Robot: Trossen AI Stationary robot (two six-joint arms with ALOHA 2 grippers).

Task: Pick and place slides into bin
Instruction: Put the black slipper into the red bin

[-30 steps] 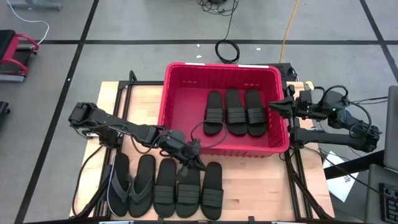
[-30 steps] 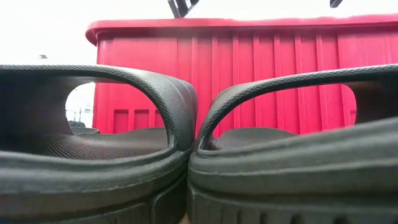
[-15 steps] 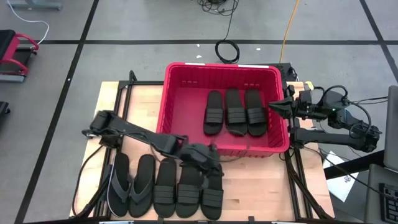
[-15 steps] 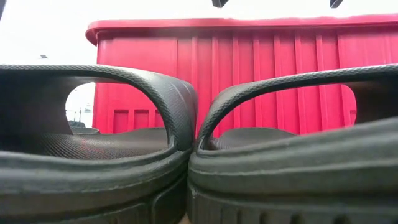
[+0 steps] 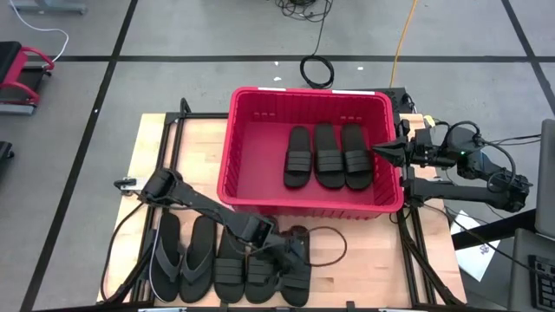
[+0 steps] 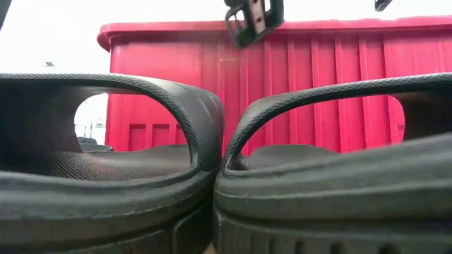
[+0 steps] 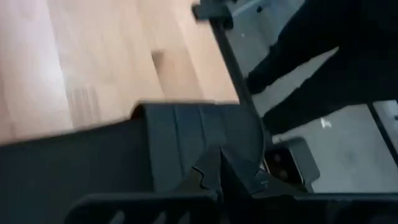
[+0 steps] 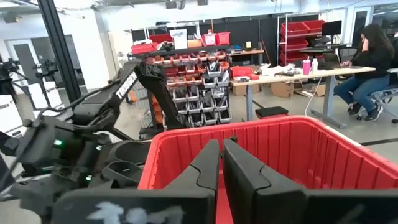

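Left gripper (image 5: 295,251) positioned over rightmost near-row slide; fingers closed. Large red slotted plastic bin (image 5: 251,139) set far-centre, three flat black rubber slides (image 5: 327,156) inside. Five slides (image 5: 230,264) lined near edge. Right gripper (image 5: 386,152) parked at bin's right rim, fingers closed, empty. Rubber judged light, flexible, grippy; ribbed band best grasped.

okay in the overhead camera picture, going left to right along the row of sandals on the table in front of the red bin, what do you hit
Outer flip-flop → second flip-flop → first ribbed-band slide → second slide → third slide, with the left gripper over the last two. The bin lies beyond.
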